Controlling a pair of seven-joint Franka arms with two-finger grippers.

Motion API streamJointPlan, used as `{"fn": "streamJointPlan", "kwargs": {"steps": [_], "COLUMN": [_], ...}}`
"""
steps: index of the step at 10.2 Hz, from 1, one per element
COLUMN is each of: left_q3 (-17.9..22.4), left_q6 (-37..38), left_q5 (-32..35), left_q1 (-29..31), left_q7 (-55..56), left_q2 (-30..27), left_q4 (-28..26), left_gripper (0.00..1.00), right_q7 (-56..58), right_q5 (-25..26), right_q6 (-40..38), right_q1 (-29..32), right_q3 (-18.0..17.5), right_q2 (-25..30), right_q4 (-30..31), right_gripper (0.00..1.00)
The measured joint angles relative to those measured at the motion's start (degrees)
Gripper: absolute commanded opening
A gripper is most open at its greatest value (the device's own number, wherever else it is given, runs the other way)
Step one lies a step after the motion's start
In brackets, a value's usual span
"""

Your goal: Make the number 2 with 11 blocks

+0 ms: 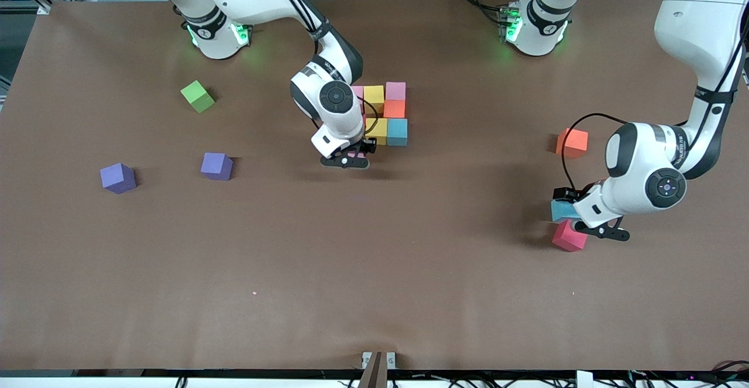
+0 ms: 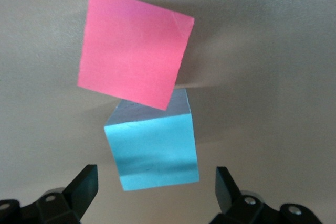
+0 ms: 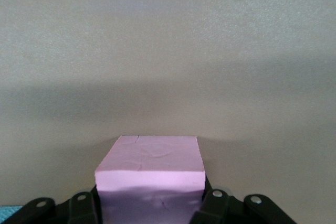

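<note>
Pinching a pink block between the pads of the right gripper, low over the table, at eight o'clock of the near yellow block and just beside it. Reaching in from the twelve o'clock edge on the right arm.

Moving out to the cluster mid-table, blocks touching. Far row: another pink half hidden by the wrist, then far yellow block, then a third pink. At six o'clock of that third pink, a red-orange block. Near row: near yellow block, with a blue block at its three o'clock.

Over to the left gripper: fingers spread wide, holding nothing, hovering over a second blue block. Red block at its six o'clock, touching it. Orange block at twelve o'clock, apart.

Out toward the right arm's end: two purple blocks lying apart, green cube at twelve o'clock of them.
</note>
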State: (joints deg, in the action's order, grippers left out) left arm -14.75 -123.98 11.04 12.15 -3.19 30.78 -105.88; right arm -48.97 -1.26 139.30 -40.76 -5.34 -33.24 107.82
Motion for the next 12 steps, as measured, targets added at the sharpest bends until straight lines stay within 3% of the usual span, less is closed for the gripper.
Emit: {"fn": "streamJointPlan", "kwargs": {"steps": [2, 3, 4, 6, 7, 10, 12], "left_q3": [0.98, 1.53, 2.18, 3.38, 3.46, 1.98, -3.14], "left_q6": [-2.14, -2.90, -3.25, -4.00, -4.28, -4.37, -3.80], "left_q5": [0.00, 0.00, 0.00, 0.00, 0.00, -0.21, -0.21], "left_q1": [-0.28, -0.35, -0.61, -1.65, -1.98, -3.24, -5.60], "left_q7": [0.68, 0.68, 0.69, 0.68, 0.68, 6.31, 20.19], "left_q2": [1.69, 2.36, 2.62, 2.62, 2.63, 2.41, 1.88], "left_q4": [-0.07, -0.06, -0.05, 0.04, 0.03, 0.09, 0.11], "left_gripper": [0.97, 0.89, 0.73, 0.28, 0.20, 0.18, 0.17], "right_q7": [-0.01, -0.03, -0.04, -0.06, -0.06, -0.07, -0.07], "right_q5": [0.06, 0.08, 0.09, 0.14, 0.20, 0.27, 0.47], "right_q6": [-0.02, -0.04, -0.05, -0.21, -0.27, -0.32, -0.39], "right_q1": [-0.19, -0.25, -0.28, -0.53, -0.61, -0.65, -0.69], "right_q3": [0.00, 0.00, 0.00, 0.00, 0.00, 0.00, 0.00], "right_q2": [-0.01, -0.01, -0.01, -0.01, -0.01, 0.00, 0.00], "right_q4": [0.00, 0.00, 0.00, 0.00, 0.00, -0.01, 0.00], "right_gripper": [0.32, 0.32, 0.32, 0.32, 0.32, 0.32, 0.33]}}
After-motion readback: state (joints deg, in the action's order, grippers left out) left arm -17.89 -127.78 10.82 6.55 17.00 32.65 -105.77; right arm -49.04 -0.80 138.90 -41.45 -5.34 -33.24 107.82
